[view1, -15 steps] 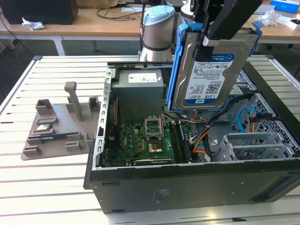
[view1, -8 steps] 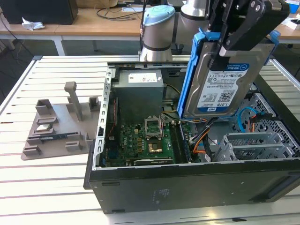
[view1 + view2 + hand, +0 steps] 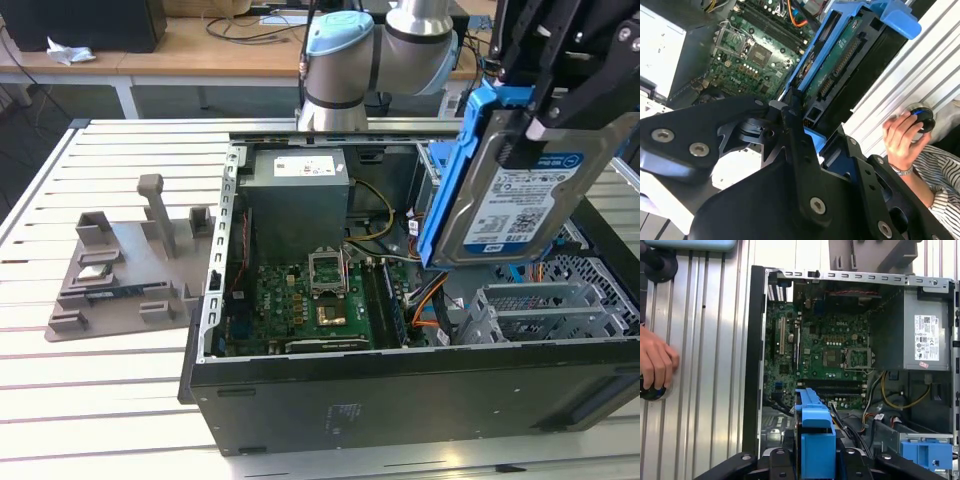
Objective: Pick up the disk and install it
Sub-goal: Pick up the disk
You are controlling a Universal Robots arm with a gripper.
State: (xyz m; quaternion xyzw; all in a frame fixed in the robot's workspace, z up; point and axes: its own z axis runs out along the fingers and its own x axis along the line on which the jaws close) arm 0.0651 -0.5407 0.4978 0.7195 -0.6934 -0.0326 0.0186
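— How was the black end effector (image 3: 532, 118) set?

— Its fingers were closed on the upper end of the rectangular silver-grey metal disk (image 3: 515, 200) with the blue-and-white label and blue plastic side rails. The disk hung from them, touching nothing else.

— Where was it?

— It was above the open black computer case (image 3: 350, 400) on the white slatted bench (image 3: 100, 400). It hung over the end at the exterior view's right, beyond the green motherboard (image 3: 300, 310) and apart from the grey metal power supply box (image 3: 297, 195) with the white sticker.

— Which way did it point?

— It stood on end, with its long axis steeply up and down and leaning a little. The label faced the exterior camera, and one blue rail ran along its edge at the exterior view's left. In the second wrist view its circuit-board face and connector showed.

— Anything else?

— A person's hand (image 3: 657, 362) rested on a round dark knob (image 3: 921, 119) on the bench beside the case.
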